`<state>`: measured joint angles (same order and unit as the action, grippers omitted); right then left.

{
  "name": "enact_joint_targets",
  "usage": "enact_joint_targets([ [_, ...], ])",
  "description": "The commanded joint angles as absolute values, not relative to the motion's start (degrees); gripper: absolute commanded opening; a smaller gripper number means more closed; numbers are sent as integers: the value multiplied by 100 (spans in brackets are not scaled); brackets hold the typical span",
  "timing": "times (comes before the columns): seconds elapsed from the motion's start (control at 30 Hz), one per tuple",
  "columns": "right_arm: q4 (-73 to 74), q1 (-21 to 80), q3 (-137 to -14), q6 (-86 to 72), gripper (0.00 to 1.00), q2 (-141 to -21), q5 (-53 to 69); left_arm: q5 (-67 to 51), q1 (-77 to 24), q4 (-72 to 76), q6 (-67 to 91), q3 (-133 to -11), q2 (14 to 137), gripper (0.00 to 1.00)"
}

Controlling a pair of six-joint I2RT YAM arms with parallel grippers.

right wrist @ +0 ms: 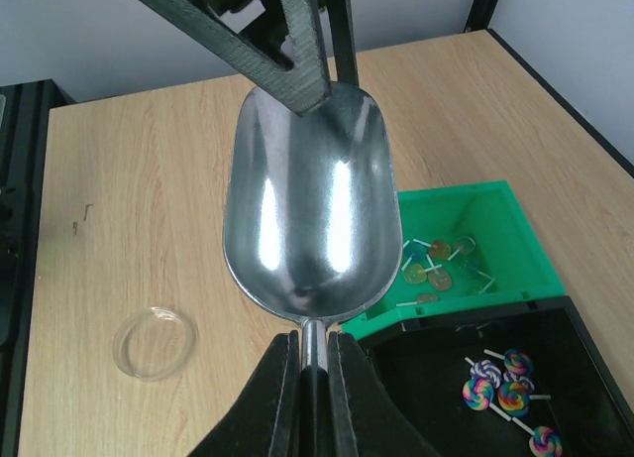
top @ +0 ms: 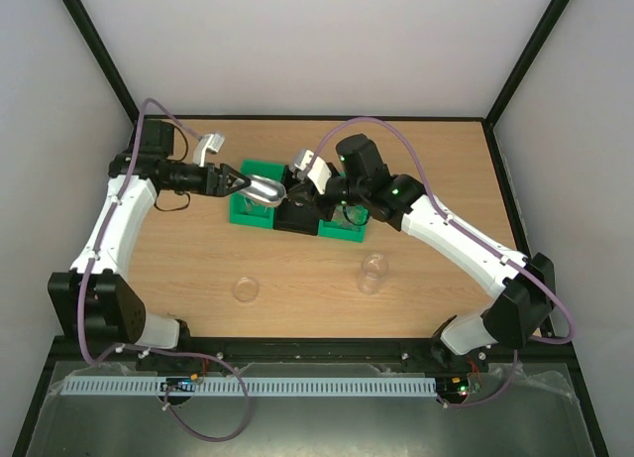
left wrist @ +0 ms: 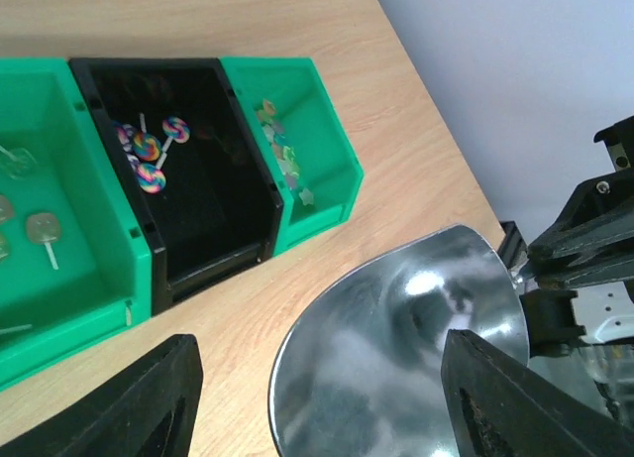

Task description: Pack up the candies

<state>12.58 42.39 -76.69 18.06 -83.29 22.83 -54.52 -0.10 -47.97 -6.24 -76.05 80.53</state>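
Candies (left wrist: 287,158): tiny, mixed colours, loose along inner wall of end green bin (left wrist: 332,155).

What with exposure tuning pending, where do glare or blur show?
Right wrist view: two bright glare streaks run down the scoop bowl; left wrist view: its near bowl looks soft, with a hot spot; top external view: even light, faint shadows.

Wooden table (top: 297,269) carrying a row of green and black bins (top: 250,217), sitting at frame centre. A clear jar (top: 372,273) standing below-right of them; a clear round lid (top: 246,289) lying below-left, well apart.
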Motion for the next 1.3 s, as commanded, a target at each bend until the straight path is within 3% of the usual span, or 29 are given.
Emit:
enact_joint_targets([
  [0.0, 1408, 4278, -7742, 1990, 1, -8095, 2472, -6038, -43, -4916, -436, -7448, 8217, 65],
  [0.17, 1500, 4303, -7781, 2188, 1, -8108, 2479, -6659, -44, -4702, -207, -7154, 8223, 44],
  [0.4, 1582, 4313, -7857, 2337, 1, -8138, 2679, -6699, -44, -4409, 159, -6924, 8135, 3],
  [0.47, 1594, 4310, -7885, 2330, 3, -8147, 2656, -6694, -31, -4378, 209, -6902, 8098, 2],
  [0.57, 1728, 4303, -7917, 2372, 33, -8086, 2604, -6665, 77, -4345, 284, -6874, 8003, 2],
  [0.63, 1810, 4311, -7929, 2437, 72, -8024, 2399, -6813, 261, -4272, 413, -6812, 7963, 2],
  [0.7, 1964, 4308, -7945, 2656, 79, -7961, 2219, -6992, 444, -4158, 614, -6717, 7945, 2],
  [1.03, 2189, 4362, -7986, 3421, 81, -7894, 1664, -7356, 550, -4189, 764, -6608, 7963, 2],
  [1.27, 2061, 4617, -7987, 3682, 60, -8114, 1212, -7412, 387, -4158, 782, -6586, 7933, 2],
])
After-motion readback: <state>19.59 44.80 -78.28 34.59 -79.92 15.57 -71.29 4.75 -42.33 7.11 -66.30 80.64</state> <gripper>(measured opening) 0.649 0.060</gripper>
